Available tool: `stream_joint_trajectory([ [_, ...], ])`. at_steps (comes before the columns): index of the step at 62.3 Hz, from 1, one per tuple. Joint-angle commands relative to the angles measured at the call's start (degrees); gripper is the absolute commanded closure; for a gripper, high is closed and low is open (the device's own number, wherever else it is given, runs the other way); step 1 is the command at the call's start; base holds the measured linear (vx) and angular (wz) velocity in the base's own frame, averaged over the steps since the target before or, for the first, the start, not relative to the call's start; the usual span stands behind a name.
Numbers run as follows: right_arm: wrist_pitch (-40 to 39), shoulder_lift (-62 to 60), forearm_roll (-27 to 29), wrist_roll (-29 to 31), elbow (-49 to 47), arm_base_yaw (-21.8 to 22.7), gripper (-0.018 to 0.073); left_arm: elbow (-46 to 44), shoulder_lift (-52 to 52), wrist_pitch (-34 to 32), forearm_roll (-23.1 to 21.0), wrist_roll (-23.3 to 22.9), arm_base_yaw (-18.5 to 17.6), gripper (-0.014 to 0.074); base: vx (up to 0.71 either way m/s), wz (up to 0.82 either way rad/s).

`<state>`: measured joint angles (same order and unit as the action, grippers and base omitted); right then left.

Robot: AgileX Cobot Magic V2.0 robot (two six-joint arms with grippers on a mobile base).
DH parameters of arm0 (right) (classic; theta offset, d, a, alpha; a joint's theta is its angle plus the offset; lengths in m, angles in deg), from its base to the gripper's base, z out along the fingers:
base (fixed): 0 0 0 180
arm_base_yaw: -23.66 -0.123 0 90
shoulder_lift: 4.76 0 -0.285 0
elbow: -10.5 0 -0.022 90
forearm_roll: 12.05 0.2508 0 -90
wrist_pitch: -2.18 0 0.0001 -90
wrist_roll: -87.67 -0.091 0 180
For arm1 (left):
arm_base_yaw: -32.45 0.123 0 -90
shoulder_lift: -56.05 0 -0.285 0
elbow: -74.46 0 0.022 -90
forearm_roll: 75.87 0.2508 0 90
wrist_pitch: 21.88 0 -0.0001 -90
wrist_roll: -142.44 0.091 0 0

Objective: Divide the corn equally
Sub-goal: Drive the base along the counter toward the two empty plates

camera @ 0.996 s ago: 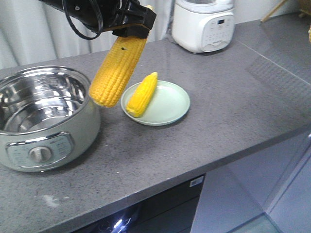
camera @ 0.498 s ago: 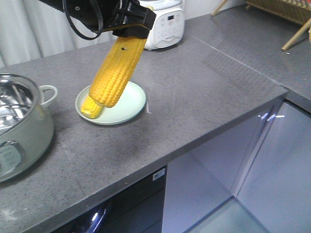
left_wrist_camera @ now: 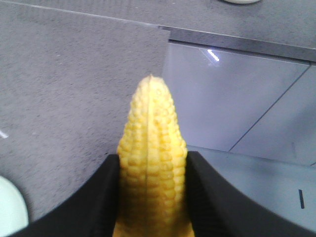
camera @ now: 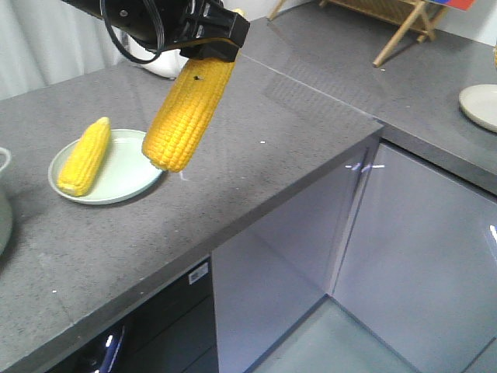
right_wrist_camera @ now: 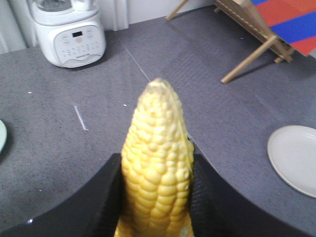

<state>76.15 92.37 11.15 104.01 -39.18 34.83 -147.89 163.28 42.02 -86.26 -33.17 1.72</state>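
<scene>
From the front, the left gripper [camera: 208, 48] sits in the upper left of the frame, its black jaws clamped on the butt of the left cob [camera: 185, 116]. That cob hangs steeply, tip down and leaning toward the lower left, in the air above the counter [camera: 264, 155] and touching nothing. A plated cob [camera: 85, 155] lies lengthwise on the green plate [camera: 128, 175] at middle left, just beside the hanging tip in the frame. The white plate [camera: 483, 105] sits at the far right edge on the other leg of the counter, well apart and bare as far as it shows. The left wrist view looks along the left cob, gripped on both flanks and pointing up the frame toward the counter's corner and the glossy cabinet fronts. The right wrist view shows the right gripper [right_wrist_camera: 157, 210] closed the same way on a right cob [right_wrist_camera: 158, 148], its long axis running up the frame. There the white plate lies to the right of the tip, so I judge the right arm the nearer one for filling it. A white appliance [right_wrist_camera: 69, 34] stands at upper left. The counter is grey, speckled and flat, so a set-down cob could roll.
</scene>
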Motion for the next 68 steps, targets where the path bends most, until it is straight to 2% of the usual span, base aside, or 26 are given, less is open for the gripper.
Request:
stream_joint_trajectory([
  [1,-0.08,-1.84,0.84,0.18,-1.39,0.29,0.0564,-1.93,-2.9,-3.26,-0.93,0.04,-0.34,0.0603,-0.03,-0.29],
  [68,-0.08,-1.84,0.84,0.18,-1.39,0.29,0.0564,-1.93,-2.9,-3.26,-0.93,0.04,-0.34,0.0603,-0.04,-0.38],
])
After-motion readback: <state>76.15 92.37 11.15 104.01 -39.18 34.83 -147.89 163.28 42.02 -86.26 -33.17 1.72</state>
